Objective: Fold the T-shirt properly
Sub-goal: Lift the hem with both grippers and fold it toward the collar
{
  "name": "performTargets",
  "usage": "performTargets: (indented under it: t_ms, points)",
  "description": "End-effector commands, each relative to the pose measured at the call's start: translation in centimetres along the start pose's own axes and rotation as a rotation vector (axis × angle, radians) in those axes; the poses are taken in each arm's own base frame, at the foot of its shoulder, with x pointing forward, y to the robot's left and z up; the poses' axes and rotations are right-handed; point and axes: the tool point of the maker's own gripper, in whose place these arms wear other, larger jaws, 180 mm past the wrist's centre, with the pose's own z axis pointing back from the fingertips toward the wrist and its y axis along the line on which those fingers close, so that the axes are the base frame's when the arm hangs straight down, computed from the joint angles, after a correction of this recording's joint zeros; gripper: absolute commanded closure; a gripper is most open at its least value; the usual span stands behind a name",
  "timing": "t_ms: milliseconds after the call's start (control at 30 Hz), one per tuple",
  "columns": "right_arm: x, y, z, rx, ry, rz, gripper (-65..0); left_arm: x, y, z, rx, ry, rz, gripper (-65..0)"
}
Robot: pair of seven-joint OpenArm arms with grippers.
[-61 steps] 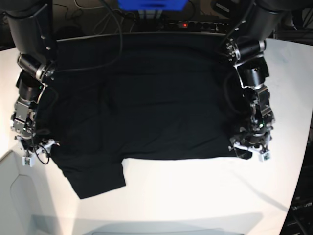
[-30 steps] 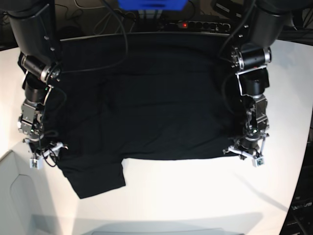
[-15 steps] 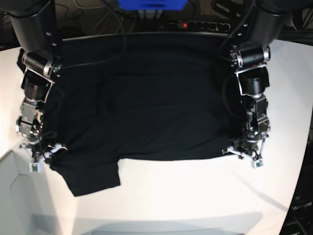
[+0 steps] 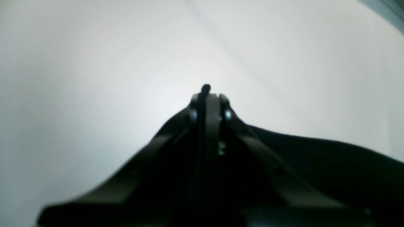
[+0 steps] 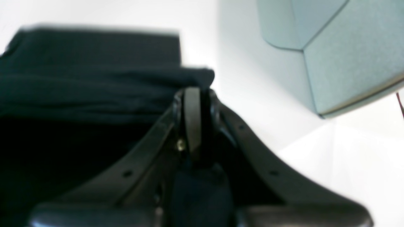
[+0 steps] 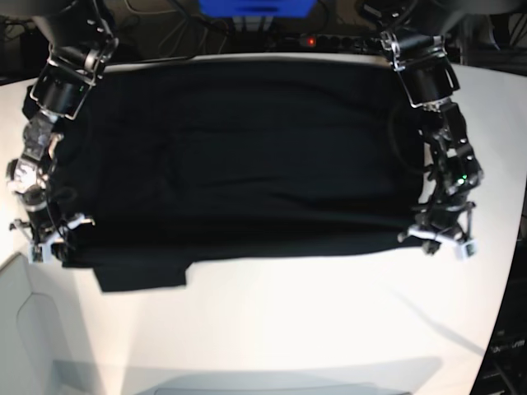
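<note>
The black T-shirt [image 6: 247,156] lies spread wide over the white table [image 6: 313,329], its near hem pulled into a straight line between my two grippers. One sleeve [image 6: 140,271] hangs below the hem at the left. My left gripper [image 6: 440,239] is shut on the hem's right corner. In the left wrist view the fingertips [image 4: 205,97] pinch a thin edge of black cloth [image 4: 331,164]. My right gripper [image 6: 49,239] is shut on the left corner. In the right wrist view its fingers [image 5: 192,94] grip bunched dark cloth [image 5: 94,78].
A grey-blue panel [image 6: 25,329] [image 5: 331,47] stands at the table's near left corner and shows close to my right gripper. A power strip with a red light [image 6: 329,39], cables and a blue object [image 6: 255,6] sit behind the table's far edge.
The right gripper has shut on the shirt's left corner. Both grippers have risen, drawing the near hem straight. The hanging sleeve has moved back toward the table's far edge.
</note>
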Motion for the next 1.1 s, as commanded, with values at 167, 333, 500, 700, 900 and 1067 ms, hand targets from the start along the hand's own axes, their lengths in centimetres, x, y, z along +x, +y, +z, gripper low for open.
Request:
performTargets:
  t_ms: [167,333,500,700,900,1067]
  points:
    - [1.2,-1.6,4.6,-0.038,-0.065,0.009,0.0,1.8,1.2,4.9,-0.004,-0.100,0.068,-0.1]
    - [-1.5,-1.4,7.5,-0.035,-0.031,-0.001,0.0,-0.7,2.3,7.9,0.012,-0.079,0.105,-0.1]
    - [-4.0,-2.9,9.7,-0.073,0.012,-0.038,0.0,-3.1,4.4,10.1,0.047,-0.048,0.140,-0.1]
    - [-6.4,-2.6,10.9,-0.064,0.074,-0.035,0.0,-5.1,5.4,11.1,0.065,-0.003,0.149,-0.1]
    - [-8.2,-2.2,11.8,-0.057,0.120,-0.032,0.0,-7.1,6.1,12.1,0.079,0.044,0.152,-0.1]
    - [-9.5,-2.1,12.6,-0.053,0.154,-0.030,0.0,-8.6,6.8,12.9,0.097,0.084,0.145,-0.1]
